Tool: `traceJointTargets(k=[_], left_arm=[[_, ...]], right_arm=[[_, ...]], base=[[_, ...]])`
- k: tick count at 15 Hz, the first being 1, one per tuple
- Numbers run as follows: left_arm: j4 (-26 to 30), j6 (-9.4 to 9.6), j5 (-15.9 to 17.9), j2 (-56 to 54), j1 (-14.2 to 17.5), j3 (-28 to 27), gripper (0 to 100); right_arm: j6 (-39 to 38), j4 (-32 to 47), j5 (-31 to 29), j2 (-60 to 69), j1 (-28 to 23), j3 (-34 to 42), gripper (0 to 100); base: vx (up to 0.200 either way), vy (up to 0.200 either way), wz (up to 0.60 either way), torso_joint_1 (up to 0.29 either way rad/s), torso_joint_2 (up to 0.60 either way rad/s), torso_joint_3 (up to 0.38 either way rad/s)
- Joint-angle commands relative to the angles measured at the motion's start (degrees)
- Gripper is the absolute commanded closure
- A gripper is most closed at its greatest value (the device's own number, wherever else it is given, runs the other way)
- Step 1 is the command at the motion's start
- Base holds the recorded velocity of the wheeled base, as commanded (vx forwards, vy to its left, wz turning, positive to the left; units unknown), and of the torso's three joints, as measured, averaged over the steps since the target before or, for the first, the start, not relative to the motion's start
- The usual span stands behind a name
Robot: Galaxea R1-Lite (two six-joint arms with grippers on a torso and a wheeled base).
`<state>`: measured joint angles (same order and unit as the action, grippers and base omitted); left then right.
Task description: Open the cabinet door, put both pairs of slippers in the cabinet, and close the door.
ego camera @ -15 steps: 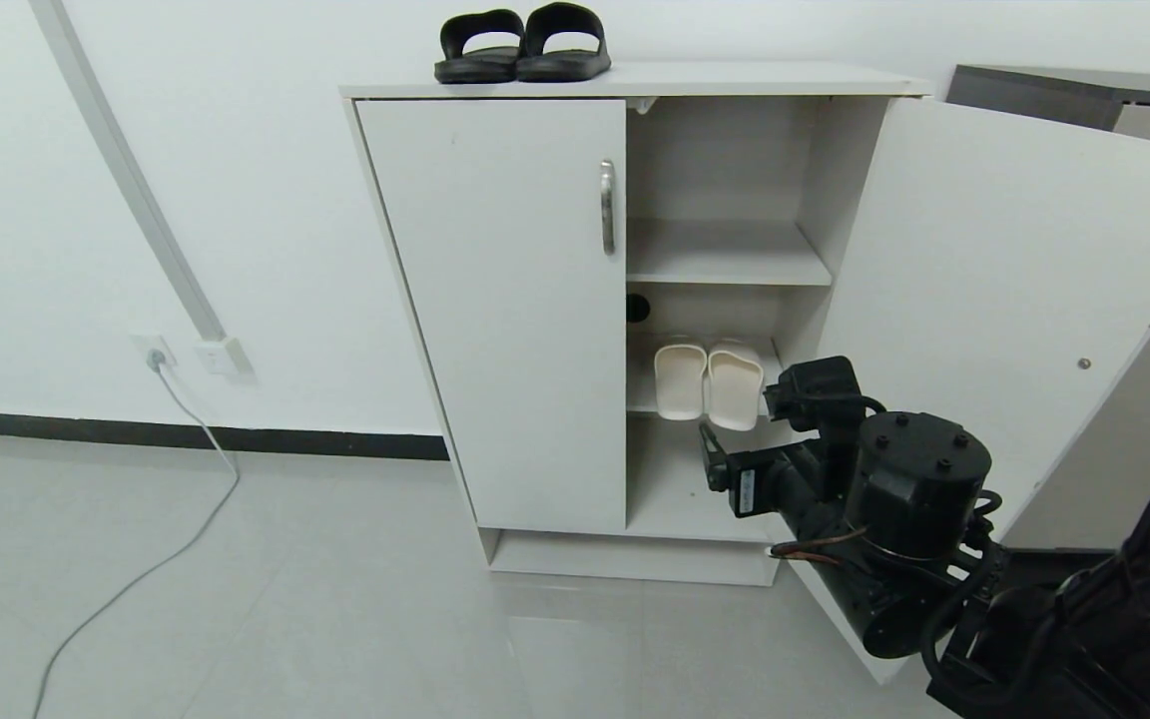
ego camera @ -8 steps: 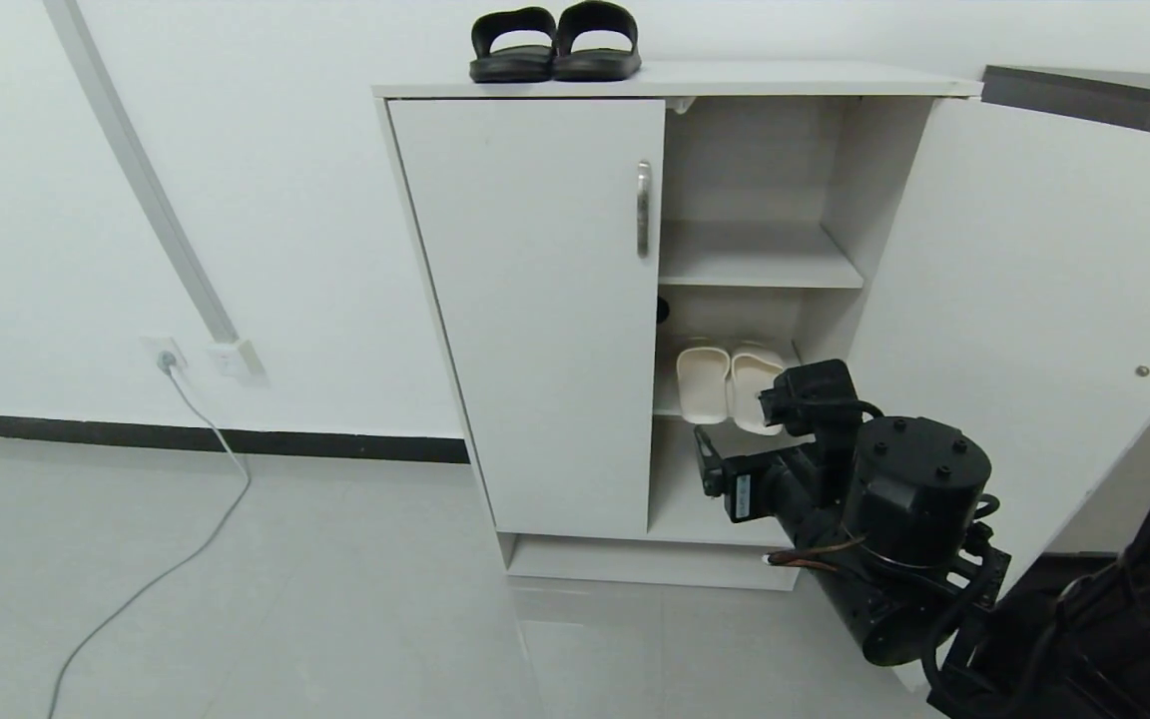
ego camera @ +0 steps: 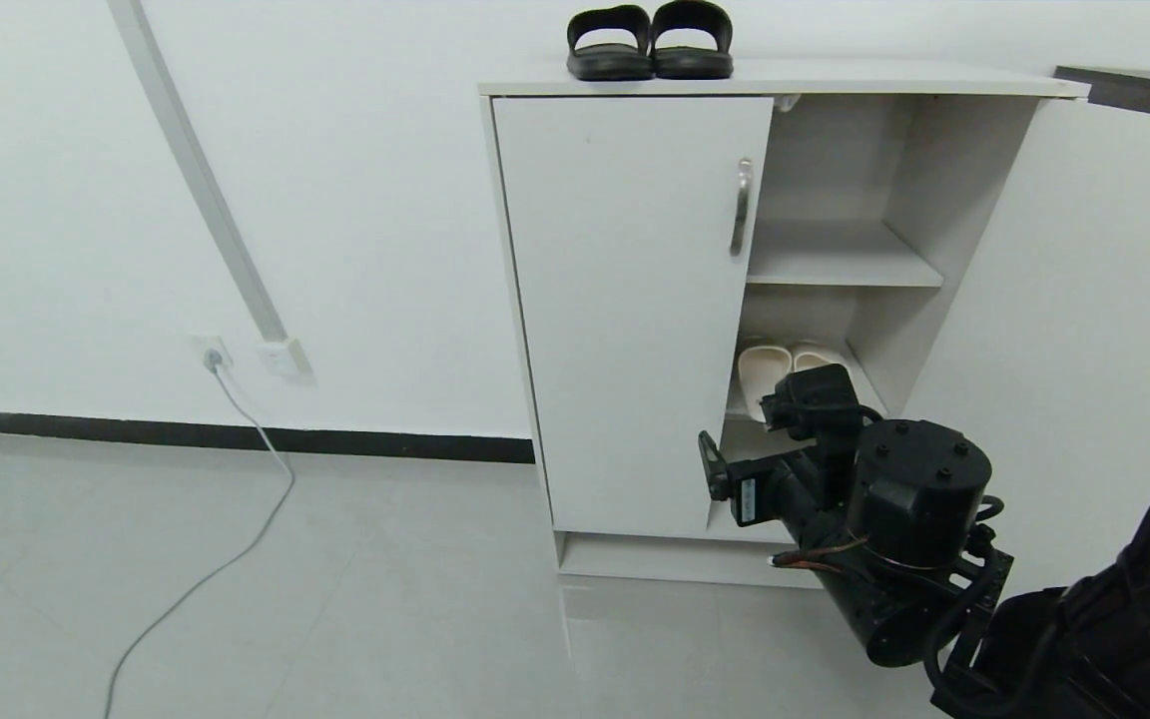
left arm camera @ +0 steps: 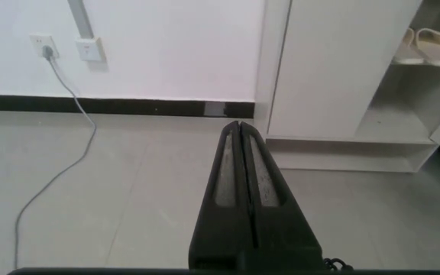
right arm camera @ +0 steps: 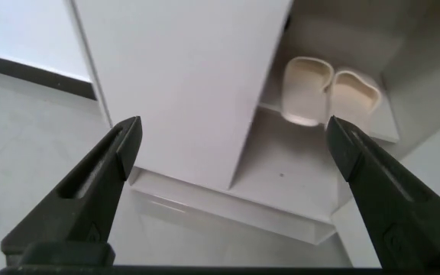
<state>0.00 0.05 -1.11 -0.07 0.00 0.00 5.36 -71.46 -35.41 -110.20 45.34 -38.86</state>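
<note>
Cabinet (ego camera: 835,85): right door (ego camera: 1084,330) open. 1 pair black slippers (ego camera: 650,45) on top; 1 pair white slippers (ego camera: 763,374) on inner shelf. Right gripper (right arm camera: 233,130): spread wide, empty, facing the opening. Left gripper (left arm camera: 238,130): pressed together, empty, above floor.

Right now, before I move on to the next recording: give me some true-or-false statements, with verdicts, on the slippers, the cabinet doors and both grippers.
1. The pair of black rubber slippers sits on top of the white wooden cabinet. True.
2. The pair of cream slippers lies on the floor. False: it lies on a shelf inside the cabinet.
3. The cabinet's right-hand door stands open. True.
4. The left gripper is open. False: it is shut, holding nothing.
5. The right gripper holds a slipper. False: it is open and empty.
</note>
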Motion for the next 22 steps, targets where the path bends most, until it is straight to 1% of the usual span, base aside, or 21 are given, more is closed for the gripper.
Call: traceJointTargets(k=[1, 22], left_arm=[[0.00, -0.05, -0.03, 0.07, 0.00, 0.00, 100], [0.00, -0.14, -0.12, 0.07, 0.00, 0.00, 100]], right_arm=[[0.00, -0.08, 0.08, -0.10, 0.01, -0.07, 0], [0.79, 0.18, 0.26, -0.80, 0.01, 0.46, 0]], base=[[0.000, 0.000, 0.00, 0.000, 0.00, 0.000], [0.000, 0.000, 0.00, 0.000, 0.00, 0.000]])
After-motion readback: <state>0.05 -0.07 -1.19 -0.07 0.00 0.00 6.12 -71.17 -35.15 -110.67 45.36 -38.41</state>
